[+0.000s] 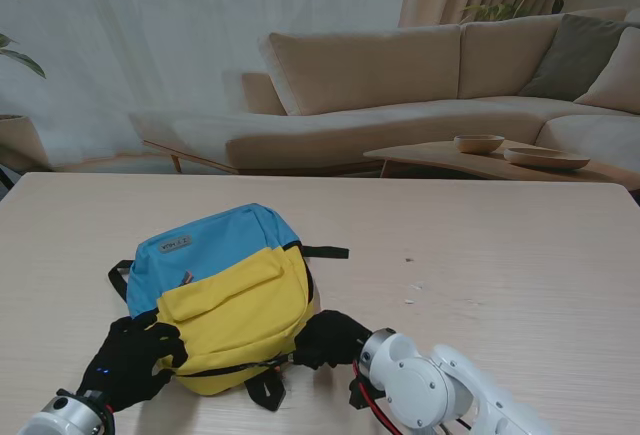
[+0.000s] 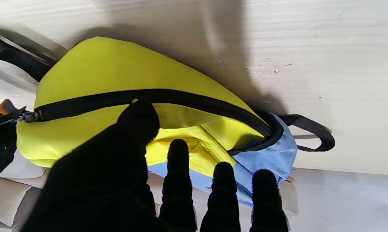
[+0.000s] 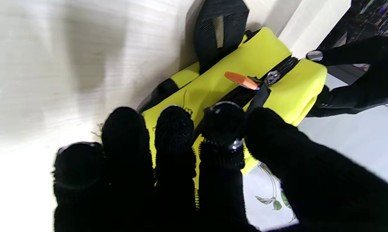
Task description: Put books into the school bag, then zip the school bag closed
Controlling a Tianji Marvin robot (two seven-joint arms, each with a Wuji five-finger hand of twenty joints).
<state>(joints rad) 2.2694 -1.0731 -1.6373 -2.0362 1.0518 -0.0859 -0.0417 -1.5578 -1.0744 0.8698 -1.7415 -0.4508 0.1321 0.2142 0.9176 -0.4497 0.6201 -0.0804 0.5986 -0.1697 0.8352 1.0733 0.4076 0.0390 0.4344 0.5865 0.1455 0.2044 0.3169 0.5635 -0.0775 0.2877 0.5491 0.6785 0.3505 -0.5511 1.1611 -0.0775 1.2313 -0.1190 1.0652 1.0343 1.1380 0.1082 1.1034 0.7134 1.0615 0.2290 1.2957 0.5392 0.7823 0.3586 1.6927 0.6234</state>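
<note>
The left hand (image 1: 130, 358), in a black glove, rests with fingers spread on the 7 o'clock corner of the blue-and-yellow fabric school bag (image 1: 225, 295); its thumb (image 2: 139, 120) presses beside the black zip track (image 2: 155, 98). It steadies the bag and grips nothing. The right hand (image 1: 330, 338), also gloved, sits at the bag's 5 o'clock edge. Its fingers are bunched near the metal zip slider with the orange pull tab (image 3: 242, 80); whether they pinch the black strap (image 3: 258, 96) below it cannot be told. The bag lies flat on the pale wood tabletop (image 1: 500, 255), near the front edge, bulging as if filled. No books are visible outside it.

Risk, as a judgement: a pull without a firm pinch slips off the tab; weak bracing lets the bag slide; fabric may jam the slider.
</note>
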